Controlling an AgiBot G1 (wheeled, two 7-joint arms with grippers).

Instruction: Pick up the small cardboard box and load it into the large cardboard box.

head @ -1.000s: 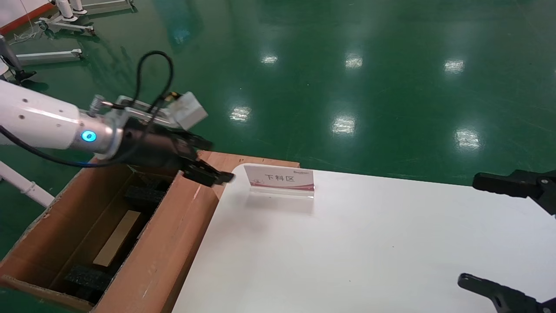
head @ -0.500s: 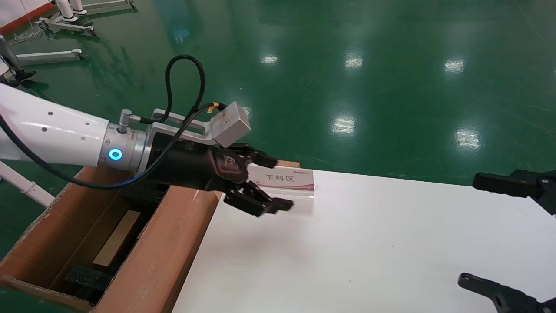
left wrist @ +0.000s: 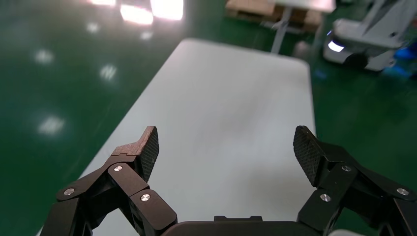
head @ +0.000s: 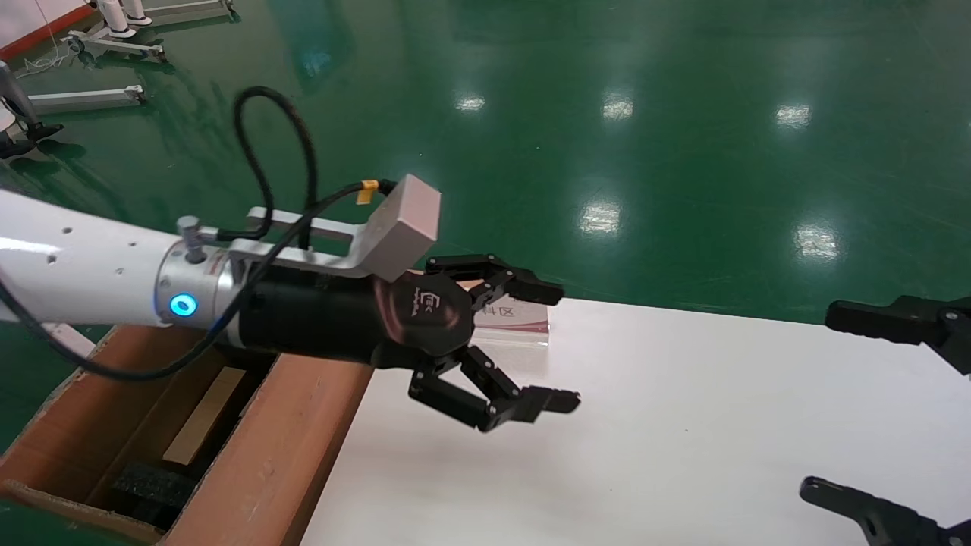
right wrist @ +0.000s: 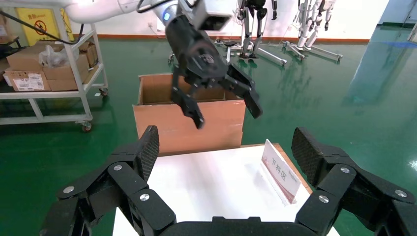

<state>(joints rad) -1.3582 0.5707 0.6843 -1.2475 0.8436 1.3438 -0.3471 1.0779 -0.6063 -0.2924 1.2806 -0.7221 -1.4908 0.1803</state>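
Left gripper (head: 557, 345) held over the bench's (head: 683, 425) left edge.
Jaws are spread wide, nothing gripped; large carton (head: 288, 447) stands alongside, presumably for loading.

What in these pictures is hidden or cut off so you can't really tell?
- Small box: in no view.
- Sign: head view, text mostly behind the left gripper.
- Large box: head view, cut by the frame edge, inside partly behind the arm.
- Right gripper: head view, cut by the edge.
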